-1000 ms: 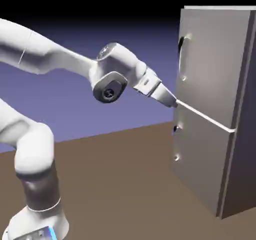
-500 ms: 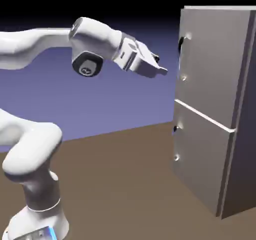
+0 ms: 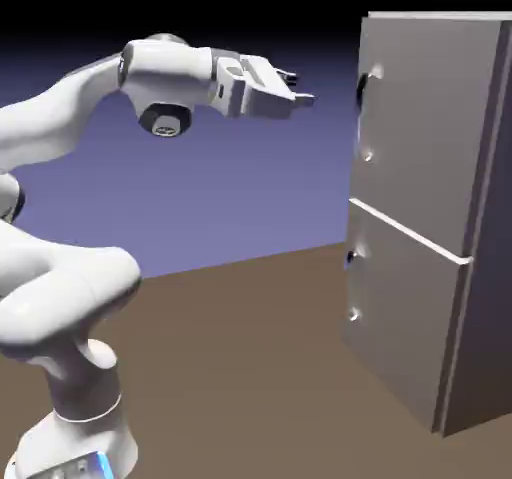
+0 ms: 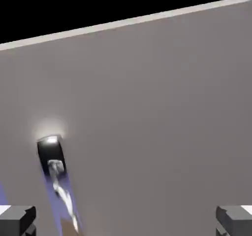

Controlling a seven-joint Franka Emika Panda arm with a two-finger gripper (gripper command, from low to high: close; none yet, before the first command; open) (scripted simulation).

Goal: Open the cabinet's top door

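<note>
Short of the top door [image 3: 425,137], pointing at it with claw [image 3: 300,88] spread wide, holding nothing and clear of the handle [image 4: 50,153]. Above the lower door [image 3: 405,317], on the cabinet [image 3: 490,237] at the exterior view's right, seemingly shut, though hard to be sure along the far edge.

Brown floor [image 3: 230,367] beneath the grey two-door cabinet [image 3: 420,207] and white robot base [image 3: 75,447].
</note>
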